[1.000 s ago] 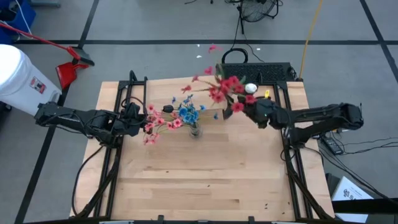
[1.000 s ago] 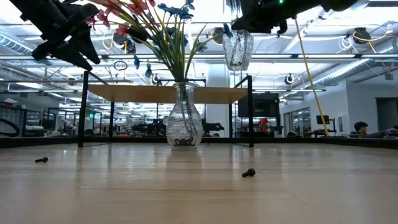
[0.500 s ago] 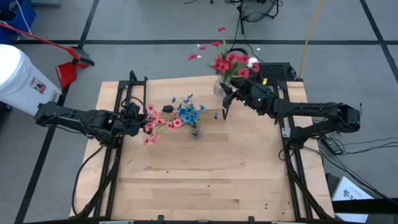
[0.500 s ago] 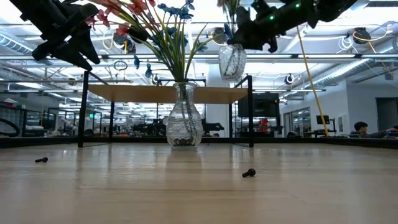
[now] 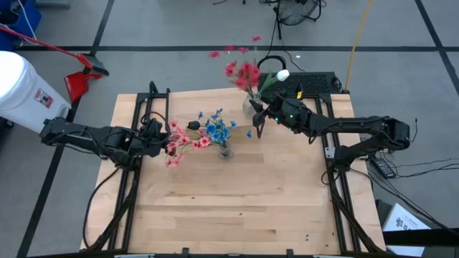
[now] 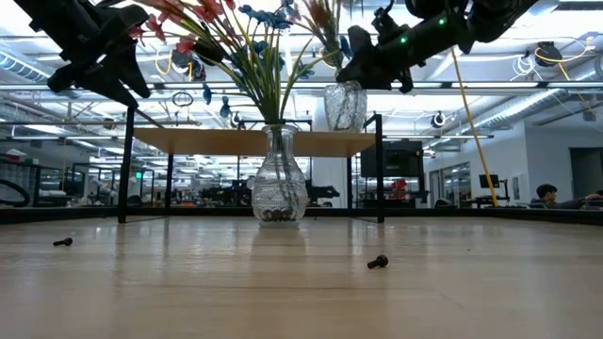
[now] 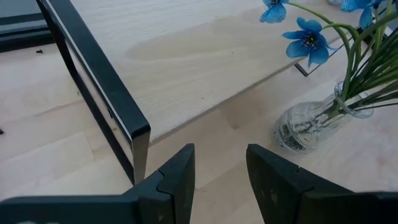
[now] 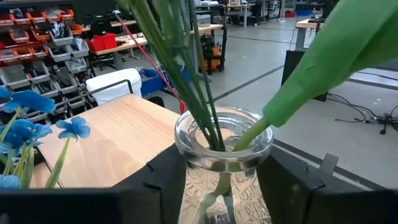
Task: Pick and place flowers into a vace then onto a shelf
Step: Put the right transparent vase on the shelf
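Observation:
My right gripper (image 5: 258, 110) is shut on a clear glass vase (image 5: 249, 107) that holds the red flowers (image 5: 244, 72) with one white bud (image 5: 282, 74). In the low view this vase (image 6: 346, 105) hangs just over the shelf (image 6: 207, 142); whether its base touches the plank I cannot tell. A second glass vase (image 5: 225, 150) stands by its base on the table in front of the shelf, holding blue flowers (image 5: 217, 130) and pink flowers (image 5: 183, 143). My left gripper (image 7: 221, 155) stands open at the table's left, beside the pink blossoms, with nothing between its fingers. My right gripper pinches the vase's neck (image 8: 193, 180) just under the rim, one finger (image 8: 158, 180) on each side. The fingers come in about level from the table's right side. The vase stays upright, its stems rising out of the mouth.
Two small black screws (image 6: 377, 262) (image 6: 62, 242) lie loose on the tabletop near the front. The shelf's black metal legs (image 7: 134, 140) stand on the table at the far side. A black box (image 5: 315, 80) sits beyond the far edge, a white bucket (image 5: 21, 89) off to the left.
My right gripper has carried the vase toward the table's left and far edge and somewhat down, rolling its wrist. The vase has come upright, and the red flowers have swung from over the table toward the far edge. My left arm has kept still.

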You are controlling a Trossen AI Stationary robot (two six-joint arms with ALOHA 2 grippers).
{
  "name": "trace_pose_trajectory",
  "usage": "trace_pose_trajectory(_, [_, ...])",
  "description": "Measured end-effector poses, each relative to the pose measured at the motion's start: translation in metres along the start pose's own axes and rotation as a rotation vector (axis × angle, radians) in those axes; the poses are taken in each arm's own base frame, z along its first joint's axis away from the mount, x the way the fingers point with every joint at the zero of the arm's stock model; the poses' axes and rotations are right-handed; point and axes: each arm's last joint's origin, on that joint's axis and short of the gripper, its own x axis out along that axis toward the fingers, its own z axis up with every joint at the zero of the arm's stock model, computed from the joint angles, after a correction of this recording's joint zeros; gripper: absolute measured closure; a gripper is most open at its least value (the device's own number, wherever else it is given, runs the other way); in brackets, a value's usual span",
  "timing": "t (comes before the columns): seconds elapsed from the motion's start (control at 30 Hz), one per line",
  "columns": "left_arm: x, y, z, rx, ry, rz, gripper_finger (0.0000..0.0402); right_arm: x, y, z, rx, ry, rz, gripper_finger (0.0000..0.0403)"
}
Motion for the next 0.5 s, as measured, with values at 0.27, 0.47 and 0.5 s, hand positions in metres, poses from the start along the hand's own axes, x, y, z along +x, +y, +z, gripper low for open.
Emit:
trace_pose_trajectory(0.27, [0.0015,-0.0009,-0.0006,0.001,0.003,0.008,0.0254,-0.0002,-0.0002,0.0001,0.013,0.0,-0.004,0.0156])
trace_pose_trajectory(0.47, [0.0037,-0.0029,-0.0023,-0.002,0.029,0.005,0.0254,-0.0002,-0.0001,0.0009,0.008,-0.007,-0.002,0.0127])
trace_pose_trajectory(0.5, [0.0039,-0.003,-0.0025,-0.013,0.034,0.004,0.0254,-0.0003,0.0003,0.0008,0.008,-0.007,-0.001,0.0124])
